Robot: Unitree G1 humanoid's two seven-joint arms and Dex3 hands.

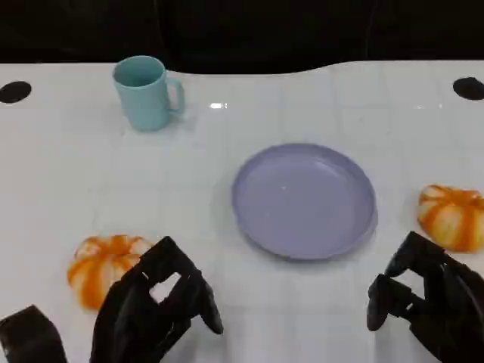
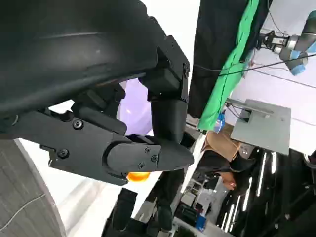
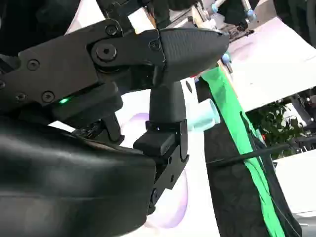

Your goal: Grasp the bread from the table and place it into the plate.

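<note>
Purple plate (image 1: 304, 200) at mid-worktop (image 1: 68, 174), bare of contents, taken as landmark. Orange-and-white striped bread (image 1: 103, 266) lying on the worktop well to the left of the plate and nearer the robot, apart from the plate rim. Second striped bread (image 1: 454, 216) on the worktop just right of the plate, not touching it. Light blue mug (image 1: 146, 92) upright, beyond the plate and to its left, handle turned toward the plate side. Left hand (image 1: 155, 306) low over the worktop, nearer than the plate and just beside the left bread, fingers (image 1: 198, 299) nearly closed, grasping nothing. Right hand (image 1: 427, 299) nearer than the plate and to its right, just below the second bread, fingers (image 1: 380, 299) curled nearly shut, grasping nothing. Contact between left hand and bread: cannot tell.
</note>
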